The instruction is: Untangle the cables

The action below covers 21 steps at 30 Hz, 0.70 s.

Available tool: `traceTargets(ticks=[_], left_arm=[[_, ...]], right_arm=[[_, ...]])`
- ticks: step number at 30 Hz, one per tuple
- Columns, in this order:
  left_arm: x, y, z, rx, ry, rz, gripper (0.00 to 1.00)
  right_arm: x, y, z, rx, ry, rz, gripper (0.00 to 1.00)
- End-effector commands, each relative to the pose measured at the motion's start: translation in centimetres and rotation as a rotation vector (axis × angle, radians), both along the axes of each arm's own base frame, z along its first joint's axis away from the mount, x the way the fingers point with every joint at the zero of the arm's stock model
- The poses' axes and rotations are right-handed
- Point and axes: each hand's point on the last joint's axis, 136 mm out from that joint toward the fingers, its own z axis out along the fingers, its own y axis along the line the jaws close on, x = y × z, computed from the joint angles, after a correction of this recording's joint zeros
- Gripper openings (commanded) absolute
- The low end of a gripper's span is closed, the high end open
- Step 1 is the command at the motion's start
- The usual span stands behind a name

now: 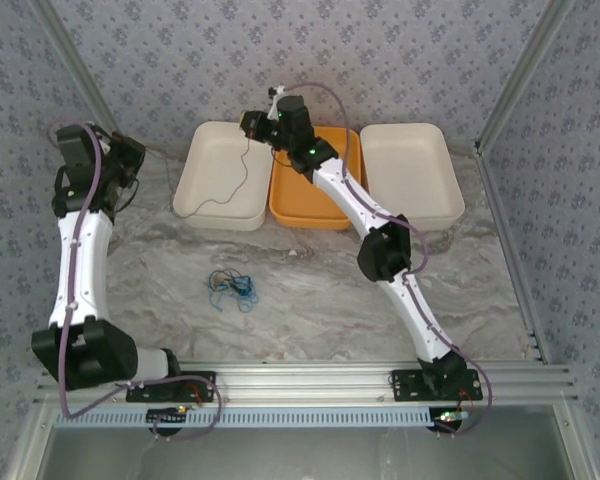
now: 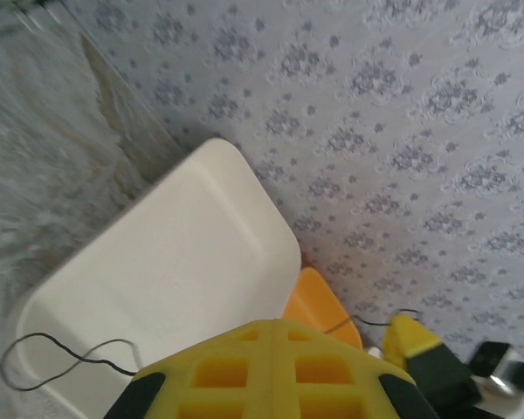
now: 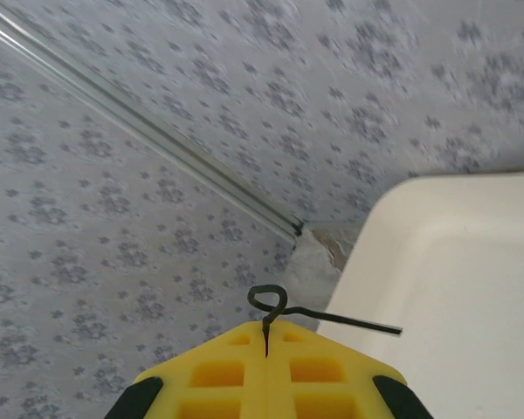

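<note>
Grey marbled tabletop (image 1: 310, 290) under floral wallpaper (image 1: 180, 60): a loose knot of very thin blue-green cables (image 1: 231, 286) lies near its middle (strands looped over one another). The right end effector (image 3: 267, 327) is clamped on a thin dark grey cable (image 3: 332, 319) that droops into the left cream plastic tray (image 1: 210, 150). The left end effector (image 2: 272, 325) has its fingers pressed together.

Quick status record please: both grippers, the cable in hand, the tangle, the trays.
left gripper: shut, raised at far left
right gripper: shut on dark cable
dark cable: hangs from right gripper over left cream tray
tangle: blue-green cables, loose on table, nearer than the trays
trays: left cream tray, orange tray, right cream tray, in a row
</note>
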Motion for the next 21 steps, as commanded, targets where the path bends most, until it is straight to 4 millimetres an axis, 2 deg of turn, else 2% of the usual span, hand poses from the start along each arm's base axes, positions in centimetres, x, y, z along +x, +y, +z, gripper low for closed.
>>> traceTargets(ticks=[1, 3, 6, 9, 10, 13, 16, 19, 21], left_arm=[[2.4, -2.6, -1.4, -0.093, -0.043, -0.138, 0.00], [3.0, -3.5, -2.5, -0.098, -0.033, -0.167, 0.00], [3.5, -4.6, -3.8, -0.091, -0.012, -0.197, 0.00], [3.7, -5.3, -4.9, -0.085, 0.010, -0.207, 0.00], [3.9, -5.5, -5.2, -0.084, 0.017, -0.208, 0.00], [4.3, -5.9, -6.1, -0.080, 0.040, -0.210, 0.00], [5.0, -6.4, -6.5, -0.057, 0.056, -0.219, 0.00], [6.0, -6.8, -7.0, -0.023, 0.073, -0.225, 0.00], [6.9, -7.1, -7.6, -0.013, 0.083, -0.231, 0.00]], right_arm=[[1.6, 0.5, -4.4, 0.031, 0.055, -0.017, 0.00], [1.9, 1.1, -6.3, 0.047, 0.084, 0.003, 0.00], [1.9, 1.6, -8.2, 0.047, 0.116, 0.017, 0.00], [1.7, 1.9, -9.2, 0.032, 0.128, 0.021, 0.01], [1.7, 2.0, -9.4, 0.029, 0.132, 0.022, 0.06], [1.4, 1.9, -9.7, 0.014, 0.149, 0.029, 0.31], [0.9, 1.5, -8.4, -0.032, 0.135, 0.031, 0.46], [0.2, 0.7, -6.0, -0.084, 0.101, 0.019, 0.52], [-0.5, 0.0, -3.6, -0.115, 0.070, 0.002, 0.52]])
